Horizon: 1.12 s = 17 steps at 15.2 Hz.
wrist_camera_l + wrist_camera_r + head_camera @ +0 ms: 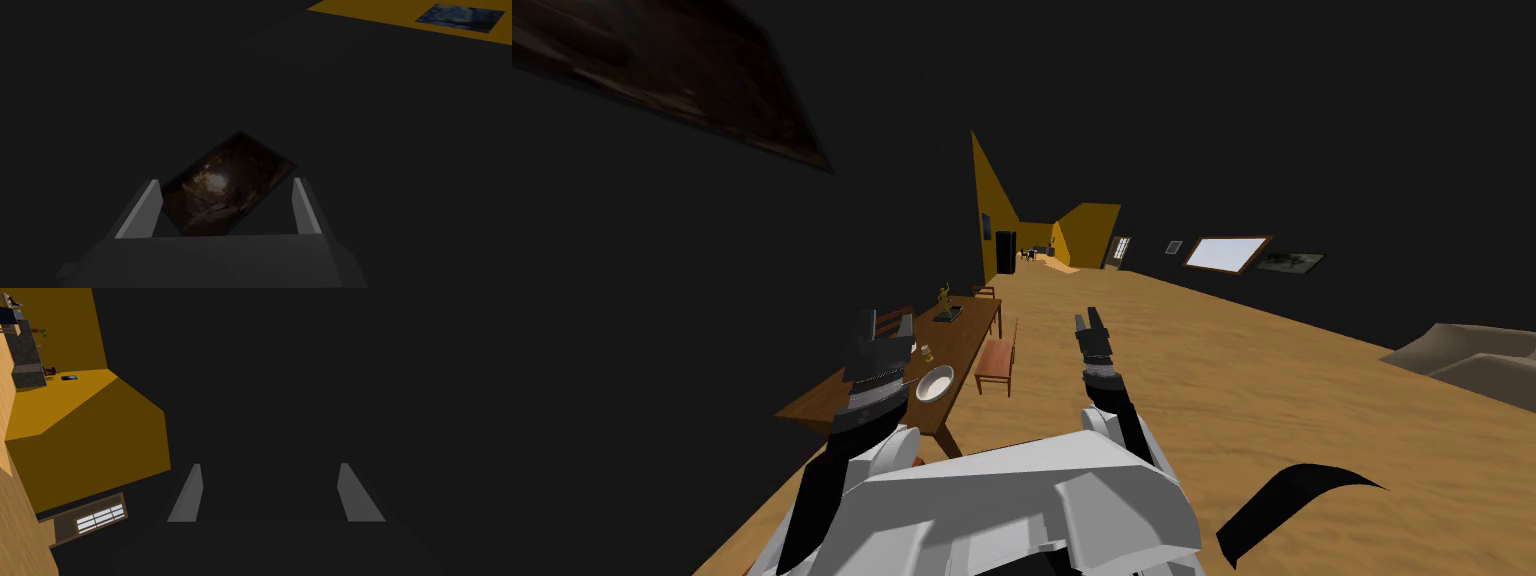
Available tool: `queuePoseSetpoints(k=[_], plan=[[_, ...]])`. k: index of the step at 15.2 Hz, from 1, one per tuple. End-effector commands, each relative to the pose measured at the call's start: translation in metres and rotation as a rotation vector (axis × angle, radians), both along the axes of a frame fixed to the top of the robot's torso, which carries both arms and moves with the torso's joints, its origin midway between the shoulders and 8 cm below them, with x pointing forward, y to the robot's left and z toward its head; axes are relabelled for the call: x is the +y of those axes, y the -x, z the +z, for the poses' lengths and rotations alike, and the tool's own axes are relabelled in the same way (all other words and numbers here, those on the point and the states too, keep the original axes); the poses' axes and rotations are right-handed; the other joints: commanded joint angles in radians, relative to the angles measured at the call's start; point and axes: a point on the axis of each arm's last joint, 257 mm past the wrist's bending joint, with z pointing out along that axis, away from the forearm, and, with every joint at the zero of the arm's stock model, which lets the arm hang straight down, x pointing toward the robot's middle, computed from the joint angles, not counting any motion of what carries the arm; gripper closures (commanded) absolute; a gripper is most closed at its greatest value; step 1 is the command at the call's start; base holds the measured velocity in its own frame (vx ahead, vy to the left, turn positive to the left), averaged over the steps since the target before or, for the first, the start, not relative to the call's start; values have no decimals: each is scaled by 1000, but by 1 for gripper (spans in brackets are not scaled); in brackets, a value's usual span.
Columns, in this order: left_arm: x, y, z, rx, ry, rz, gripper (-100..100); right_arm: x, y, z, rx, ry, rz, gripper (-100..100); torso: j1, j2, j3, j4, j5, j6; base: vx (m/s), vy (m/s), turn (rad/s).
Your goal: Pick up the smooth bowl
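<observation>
A smooth white bowl (934,383) sits on a long brown wooden table (832,395) ahead on my left, near the table's closer end. My left gripper (874,335) is raised over the table just left of the bowl; its fingers (141,210) stand wide apart with nothing between them, aimed at a dark wall. My right gripper (1090,325) is held up in front of me over the floor, well right of the table. Its fingers (187,494) are also spread, empty.
A small glass (926,353) stands just beyond the bowl, and a green figurine on a tray (947,305) farther along the table. One wooden chair (996,362) stands at the table's right side, another chair (895,322) behind it. A grey sofa (1467,360) lies far right.
</observation>
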Motion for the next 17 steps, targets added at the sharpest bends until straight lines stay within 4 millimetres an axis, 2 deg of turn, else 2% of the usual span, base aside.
queuePoseSetpoints(k=[1, 6, 8, 11, 17], plan=[[-2, -3, -4, 24, -32, -17, -100, 0, 0, 0, 0, 0, 0, 0, 0, 0, 0, 0, 0, 0, 5, -2, -16], [-3, -14, -22, 107, -85, -49, -100, 0, 0, 0, 0, 0, 0, 0, 0, -2, -1, 0, 0, 0, 23, -2, -31], [2, -22, -40, 181, -104, -61, -100, 0, 0, 0, 0, 0, 0, 0, 0, -2, -1, 0, 0, 0, 35, -3, -47], [6, -28, -52, 233, -108, -65, -100, 0, 0, 0, 0, 0, 0, 0, 0, -3, -2, -1, 0, 0, 42, -4, -46], [24, -41, -93, 393, -100, -67, -100, 0, 0, 0, 0, 0, 0, 0, 0, -3, -2, -1, 0, 0, 40, -3, -48]])
